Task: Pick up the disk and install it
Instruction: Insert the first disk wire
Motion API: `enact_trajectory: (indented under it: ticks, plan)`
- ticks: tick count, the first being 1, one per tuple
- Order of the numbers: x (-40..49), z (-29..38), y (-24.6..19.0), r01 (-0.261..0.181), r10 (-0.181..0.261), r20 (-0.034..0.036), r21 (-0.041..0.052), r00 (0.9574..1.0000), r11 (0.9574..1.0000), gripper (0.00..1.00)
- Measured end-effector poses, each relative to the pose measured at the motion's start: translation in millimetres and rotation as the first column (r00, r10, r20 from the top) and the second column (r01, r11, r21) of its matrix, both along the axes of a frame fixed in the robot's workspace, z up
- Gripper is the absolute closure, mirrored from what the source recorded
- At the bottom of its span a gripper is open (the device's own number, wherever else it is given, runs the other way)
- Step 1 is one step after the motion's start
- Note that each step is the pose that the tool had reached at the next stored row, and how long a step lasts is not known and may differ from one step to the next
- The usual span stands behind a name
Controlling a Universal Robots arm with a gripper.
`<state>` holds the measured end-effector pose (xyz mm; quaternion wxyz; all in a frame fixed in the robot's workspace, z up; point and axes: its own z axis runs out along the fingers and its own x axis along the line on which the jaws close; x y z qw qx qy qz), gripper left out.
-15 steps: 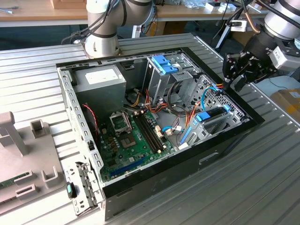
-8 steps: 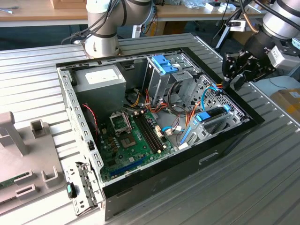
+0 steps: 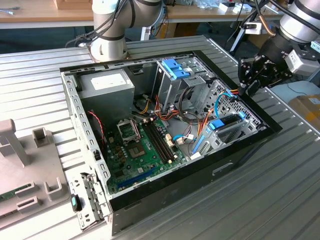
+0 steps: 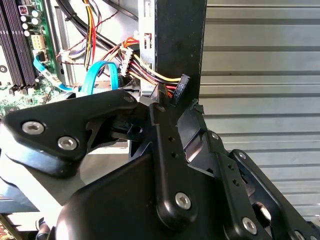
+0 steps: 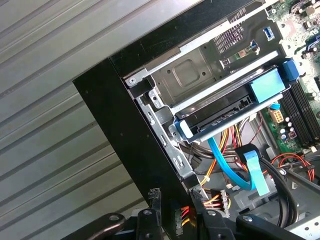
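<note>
The gripper [image 3: 243,89] is seen at the far rim of the open computer case [image 3: 235,159], on the exterior view's right. In the first wrist view its black fingertips [image 5: 154,194] are held a little apart, and a small black connector [image 5: 177,220] with red and yellow wires is seen in the gap; whether it is touched cannot be told. In the second wrist view the gripper [image 4: 176,102] is set against the black case wall [image 4: 180,40]. The disk [image 5: 225,112] is not gripped: it is seated in the low metal cage [image 5: 190,75] at the near corner of the case, just beside the gripper, with its light-blue carrier tab [image 5: 267,82] turned toward the green motherboard [image 3: 145,150]. A blue flat cable [image 5: 227,165] is looped below it. A white label [image 3: 107,81] is carried by the grey power supply [image 3: 120,92], but its print cannot be read. The case is laid on a ridged metal table [image 3: 260,200].
</note>
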<state>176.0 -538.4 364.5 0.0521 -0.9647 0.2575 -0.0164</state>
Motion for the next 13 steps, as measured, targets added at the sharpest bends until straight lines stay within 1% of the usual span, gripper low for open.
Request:
enact_trajectory:
  ticks: [2,3,6,8,13]
  plan:
    - [0.0,-0.1,0.0,0.0,0.0,0.0,0.0,1.0,1.0,0.66]
    - [0.0,-0.1,0.0,0.0,0.0,0.0,0.0,1.0,1.0,0.73]
    - [0.0,1.5,0.0,0.0,0.0,0.0,0.0001,1.0,1.0,0.73]
    - [-2.0,1.6,0.0,0.0,0.0,0.0001,0.0004,1.0,1.0,0.73]
    - [-2.0,1.6,0.0,0.0,0.0,0.0001,0.0004,1.0,1.0,0.73]
